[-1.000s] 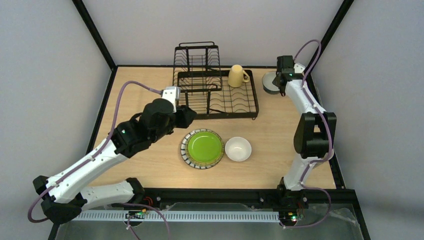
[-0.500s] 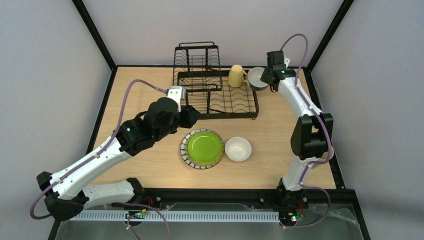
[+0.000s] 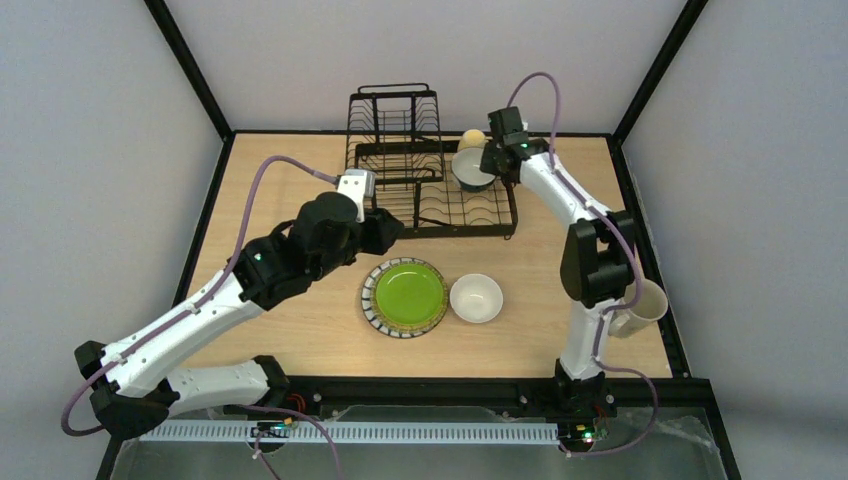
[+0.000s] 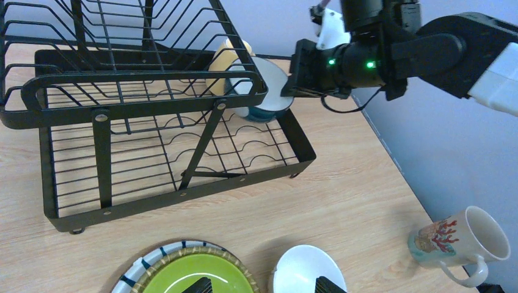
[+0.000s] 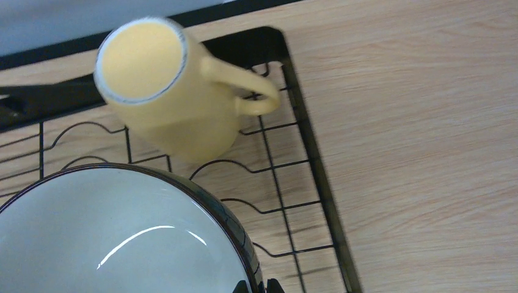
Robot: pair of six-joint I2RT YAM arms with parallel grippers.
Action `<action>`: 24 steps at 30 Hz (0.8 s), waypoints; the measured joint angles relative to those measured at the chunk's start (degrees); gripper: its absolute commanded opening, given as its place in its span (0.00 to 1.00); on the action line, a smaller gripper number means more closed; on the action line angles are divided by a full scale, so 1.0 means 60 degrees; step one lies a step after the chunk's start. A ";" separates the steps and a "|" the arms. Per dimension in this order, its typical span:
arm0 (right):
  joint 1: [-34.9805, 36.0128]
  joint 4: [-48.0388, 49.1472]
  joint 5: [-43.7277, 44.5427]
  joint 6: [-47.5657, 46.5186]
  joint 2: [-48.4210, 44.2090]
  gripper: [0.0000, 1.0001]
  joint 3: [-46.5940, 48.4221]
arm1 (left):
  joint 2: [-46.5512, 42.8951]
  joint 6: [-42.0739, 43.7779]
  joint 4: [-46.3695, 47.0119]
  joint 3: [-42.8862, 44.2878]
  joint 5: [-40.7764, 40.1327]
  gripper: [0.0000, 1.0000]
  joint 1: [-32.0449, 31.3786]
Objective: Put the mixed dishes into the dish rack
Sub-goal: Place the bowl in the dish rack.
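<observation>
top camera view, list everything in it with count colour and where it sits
dish rack: 1, black wire, far middle of the table
yellow mug: 1, yellow, upside down at the far right corner of the rack's flat tray
blue-outside bowl: 1, blue outside and white inside, held over the rack's tray next to the yellow mug
green plate: 1, green, stacked on another plate with a striped rim, on the table in front of the rack
white bowl: 1, white, on the table just right of the plate
cream mug: 1, cream with a red print, near the table's right edge
table: 1, light wood
left hand: 1, black, open, above the plate's left side
right hand: 1, black, shut on the blue-outside bowl's rim
</observation>
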 measured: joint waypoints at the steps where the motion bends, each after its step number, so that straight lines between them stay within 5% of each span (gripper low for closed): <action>1: 0.0080 -0.0011 -0.0040 -0.0007 0.0131 0.00 0.0069 | 0.0000 0.0004 0.0000 0.0000 0.0000 0.98 -0.0004; 24: 0.1024 -0.0044 -0.0455 -0.0138 0.2331 0.00 0.1271 | 0.0098 0.0011 -0.0182 0.0000 -0.0036 0.98 -0.0044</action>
